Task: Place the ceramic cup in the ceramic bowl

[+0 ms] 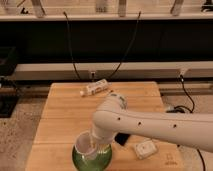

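One light wooden desk (65, 110) fills the lower part of the view. One thick white robot arm (160, 125) reaches in from the desk's right edge and bends down toward the front edge.

One round, shallow, glossy green ceramic bowl (106, 159) sits at the front edge, a little left of the middle. One elongated white plastic bottle (95, 88) lies on its side near the far edge, well apart from the bowl.

One small pale cream cylindrical ceramic cup (84, 142) is upright with its mouth up. It sits within the bowl's outline, toward its left side. Whether it rests on the bowl's floor or hangs just above cannot be told.

The hand (93, 145) is at the end of the arm, just beside the cup on its right and over the bowl. Whether it is gripping the cup or has let go cannot be told.

One small white rectangular block (145, 149) lies near the front right corner. One small dark object (121, 139) lies between that block and the bowl.

The cup lies just left of the hand and directly over the bowl. Any remaining move looks like a straight lowering or a release, with no sideways travel.
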Controlling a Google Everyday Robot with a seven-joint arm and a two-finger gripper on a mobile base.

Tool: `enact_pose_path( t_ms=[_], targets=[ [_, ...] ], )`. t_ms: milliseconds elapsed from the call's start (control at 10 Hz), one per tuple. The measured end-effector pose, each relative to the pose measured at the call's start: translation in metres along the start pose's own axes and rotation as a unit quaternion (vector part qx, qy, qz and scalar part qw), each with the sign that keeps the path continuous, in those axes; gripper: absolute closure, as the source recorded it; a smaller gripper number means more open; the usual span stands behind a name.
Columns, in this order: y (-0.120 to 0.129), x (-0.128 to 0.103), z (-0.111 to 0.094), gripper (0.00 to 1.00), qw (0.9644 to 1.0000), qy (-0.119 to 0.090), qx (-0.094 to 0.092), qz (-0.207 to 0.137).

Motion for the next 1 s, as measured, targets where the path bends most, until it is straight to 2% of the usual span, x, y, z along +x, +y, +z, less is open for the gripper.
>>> enact_pose_path(
  t_ms=[300,500,800,1000],
  targets=[
    [0.0,-0.001,0.006,0.99,0.9997,-0.001,-0.002,0.023],
    [0.001,-0.001,0.012,0.99,0.9997,-0.011,0.001,0.022],
    [0.0,0.0,0.017,0.99,0.9993,-0.033,0.009,-0.016],
    [0.0,0.002,0.019,0.99,0.9975,-0.049,0.019,-0.048]
  ],
)
